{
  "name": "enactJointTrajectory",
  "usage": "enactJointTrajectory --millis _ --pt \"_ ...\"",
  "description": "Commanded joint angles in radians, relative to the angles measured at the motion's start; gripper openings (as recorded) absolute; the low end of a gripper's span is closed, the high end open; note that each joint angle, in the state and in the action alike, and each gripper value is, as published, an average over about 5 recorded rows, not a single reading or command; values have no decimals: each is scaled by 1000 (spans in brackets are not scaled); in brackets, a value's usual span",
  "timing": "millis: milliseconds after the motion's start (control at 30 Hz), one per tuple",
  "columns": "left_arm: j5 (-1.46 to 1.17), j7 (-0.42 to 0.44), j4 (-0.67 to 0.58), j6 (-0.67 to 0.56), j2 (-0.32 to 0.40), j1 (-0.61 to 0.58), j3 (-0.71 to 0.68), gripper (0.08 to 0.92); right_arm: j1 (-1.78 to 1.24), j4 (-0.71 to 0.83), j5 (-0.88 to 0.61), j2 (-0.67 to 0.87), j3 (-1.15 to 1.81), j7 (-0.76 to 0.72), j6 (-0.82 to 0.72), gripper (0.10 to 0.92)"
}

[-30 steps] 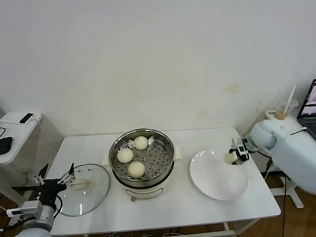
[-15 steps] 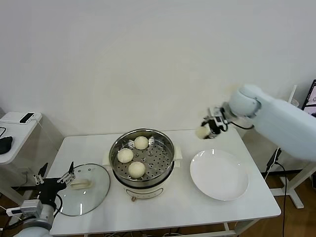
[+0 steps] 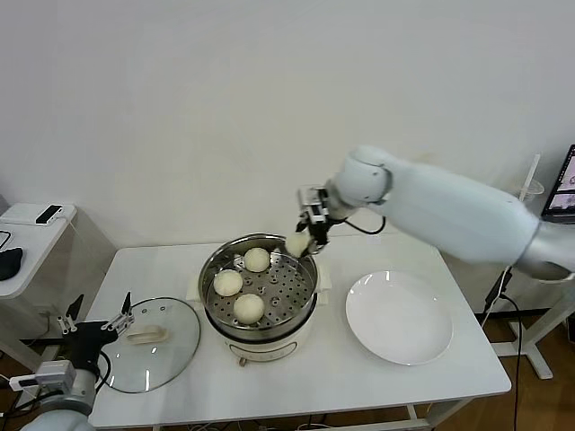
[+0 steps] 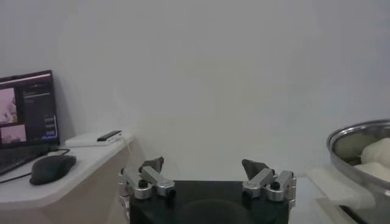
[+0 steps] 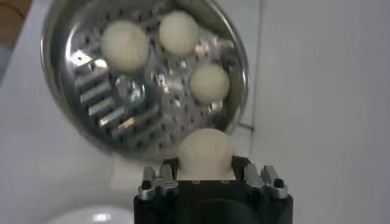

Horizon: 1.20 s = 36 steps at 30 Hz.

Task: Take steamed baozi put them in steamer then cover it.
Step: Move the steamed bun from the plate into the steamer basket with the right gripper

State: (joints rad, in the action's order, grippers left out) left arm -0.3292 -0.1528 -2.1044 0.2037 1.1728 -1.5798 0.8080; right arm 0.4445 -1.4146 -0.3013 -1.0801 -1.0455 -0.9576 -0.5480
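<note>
The steel steamer (image 3: 216, 269) stands mid-table on its cream base, holding three baozi (image 3: 256, 259) (image 3: 227, 282) (image 3: 248, 307) on its perforated tray (image 5: 109, 103). My right gripper (image 3: 300, 241) hangs just above the steamer's far right rim, shut on another baozi (image 5: 206, 151). The clear glass cover (image 3: 148, 330) lies flat on the table left of the steamer. My left gripper (image 3: 94, 325) rests open at the table's near left edge beside the cover, nothing between its fingers (image 4: 151, 165).
A white plate (image 3: 399, 316) lies bare on the right side of the table. A side table (image 3: 27, 235) with a mouse and a phone stands at the far left. A laptop screen (image 3: 561, 184) and a drink cup (image 3: 521, 196) sit at the right.
My right arm carried the baozi up from the plate and leftward across the table to above the steamer's far right rim. The left arm stayed put.
</note>
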Motion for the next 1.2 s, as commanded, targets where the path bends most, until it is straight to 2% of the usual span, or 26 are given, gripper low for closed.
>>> enactJointTrajectory --millis 33,933,1033,1200 --pt "-1 1 -4 -2 1 -6 19 823 -33 7 -115 -121 -60 92 -133 568" --pt "-3 5 -9 -6 6 -17 37 823 -111 44 -4 -109 -67 110 -170 577" --pt "-3 5 -8 -7 7 -17 38 823 -111 45 13 -101 -63 104 -164 633" --pt "-3 5 -12 -6 7 -17 37 823 -104 30 28 -77 -37 97 -153 772"
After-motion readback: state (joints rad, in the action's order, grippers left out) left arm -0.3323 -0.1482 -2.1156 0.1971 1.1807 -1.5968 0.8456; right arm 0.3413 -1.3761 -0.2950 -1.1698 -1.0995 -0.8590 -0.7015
